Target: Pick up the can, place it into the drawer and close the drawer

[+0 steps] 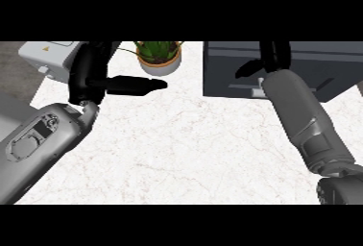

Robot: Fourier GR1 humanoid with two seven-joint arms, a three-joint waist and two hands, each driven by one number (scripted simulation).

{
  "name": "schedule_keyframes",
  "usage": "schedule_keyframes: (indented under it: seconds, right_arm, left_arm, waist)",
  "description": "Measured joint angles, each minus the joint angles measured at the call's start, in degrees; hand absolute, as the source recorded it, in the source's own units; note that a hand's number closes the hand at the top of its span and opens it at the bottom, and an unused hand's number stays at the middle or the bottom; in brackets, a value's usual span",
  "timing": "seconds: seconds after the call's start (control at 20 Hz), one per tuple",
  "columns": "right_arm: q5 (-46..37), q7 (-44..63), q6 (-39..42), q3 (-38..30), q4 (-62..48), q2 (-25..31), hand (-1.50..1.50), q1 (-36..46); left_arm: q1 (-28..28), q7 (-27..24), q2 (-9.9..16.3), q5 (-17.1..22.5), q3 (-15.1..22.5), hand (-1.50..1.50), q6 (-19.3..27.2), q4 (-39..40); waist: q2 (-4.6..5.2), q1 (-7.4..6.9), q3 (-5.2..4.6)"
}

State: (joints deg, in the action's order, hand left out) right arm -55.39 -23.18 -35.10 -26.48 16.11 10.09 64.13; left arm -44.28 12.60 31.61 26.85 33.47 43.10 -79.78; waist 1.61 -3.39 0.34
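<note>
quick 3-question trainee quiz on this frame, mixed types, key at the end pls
1. True or false: the plant stands right of the drawer unit.
2. Which hand is up at the drawer unit? A) left B) right
3. Fill in: the counter top looks like white ____.

Key: 1 false, the plant is to its left. 2 B, the right hand; the left hand is near the plant. 3 marble. The can is not visible.
</note>
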Motion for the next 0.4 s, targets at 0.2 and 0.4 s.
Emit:
schedule_keyframes:
  seconds: [0.2,0.4]
  right_arm:
    - [6.94,-3.55,4.35,-5.45,0.87,-1.6,-1.5,0.93]
    - [11.52,-5.47,6.96,-8.95,1.03,-2.69,-1.5,1.97]
  left_arm:
    - [2.34,-0.61,0.55,-0.14,-0.49,-1.5,0.0,-0.93]
    - [3.67,-0.15,1.3,-0.5,-1.32,-1.5,0.04,-2.61]
  waist:
    - [-0.26,0.28,0.06]
    - [-0.39,0.59,0.02]
